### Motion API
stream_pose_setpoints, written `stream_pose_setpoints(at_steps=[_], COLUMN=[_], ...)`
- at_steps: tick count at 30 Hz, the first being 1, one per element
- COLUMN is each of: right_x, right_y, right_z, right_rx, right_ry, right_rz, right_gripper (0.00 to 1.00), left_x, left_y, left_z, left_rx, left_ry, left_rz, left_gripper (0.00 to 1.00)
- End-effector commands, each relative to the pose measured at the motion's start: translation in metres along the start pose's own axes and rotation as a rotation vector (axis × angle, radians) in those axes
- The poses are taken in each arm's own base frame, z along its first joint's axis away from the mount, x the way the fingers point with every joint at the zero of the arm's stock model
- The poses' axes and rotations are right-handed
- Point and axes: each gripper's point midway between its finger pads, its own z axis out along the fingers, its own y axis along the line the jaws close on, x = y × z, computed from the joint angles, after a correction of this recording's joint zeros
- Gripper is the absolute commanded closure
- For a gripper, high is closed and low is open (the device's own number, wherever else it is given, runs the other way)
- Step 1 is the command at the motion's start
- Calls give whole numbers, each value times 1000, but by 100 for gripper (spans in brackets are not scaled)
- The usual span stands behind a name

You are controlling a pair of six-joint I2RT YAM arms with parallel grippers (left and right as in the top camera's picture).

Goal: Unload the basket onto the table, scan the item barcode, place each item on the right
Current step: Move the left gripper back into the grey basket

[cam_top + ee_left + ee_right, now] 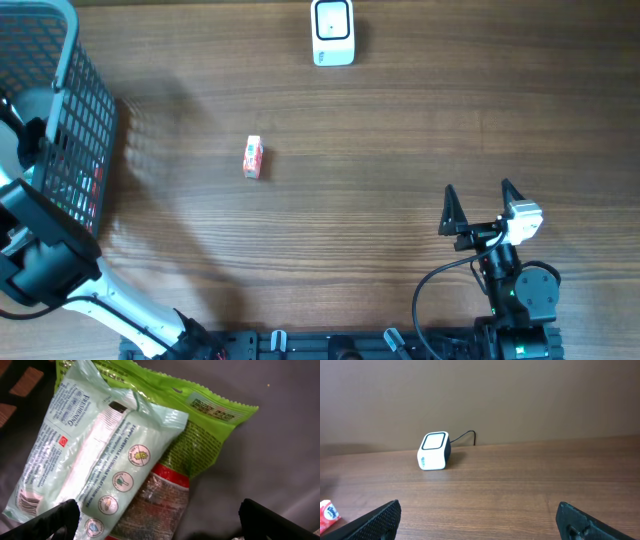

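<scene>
The white barcode scanner stands at the table's far edge, also in the right wrist view as the scanner. A small red and white packet lies on the wood left of centre, and the packet just shows at the right wrist view's left edge. My left gripper is open inside the basket, above a pale green wipes pack with a barcode, a green bag and a red-brown pack. My right gripper is open and empty near the front right.
The grey plastic basket stands at the table's left edge with my left arm reaching into it. The scanner's cable runs off behind it towards the wall. Bare wood lies between the packet, the scanner and my right gripper.
</scene>
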Motion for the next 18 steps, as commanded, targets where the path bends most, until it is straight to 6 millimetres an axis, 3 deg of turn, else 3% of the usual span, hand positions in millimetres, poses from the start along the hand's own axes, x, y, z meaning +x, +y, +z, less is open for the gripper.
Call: stream_pose_setpoints(at_steps=[1, 12, 18], right_x=[-1, -2, -2], right_y=[-3, -3, -3], right_z=[0, 0, 0], right_rx=[14, 14, 14], right_ry=[-8, -8, -8], right_rz=[0, 0, 0], right_gripper=[0, 0, 0], left_x=[-5, 14, 31], left_y=[4, 2, 0], left_z=[-4, 29, 61], left_rx=[13, 11, 3], left_ry=[-28, -30, -27], left_rz=[-7, 73, 74], left_gripper=[0, 0, 0])
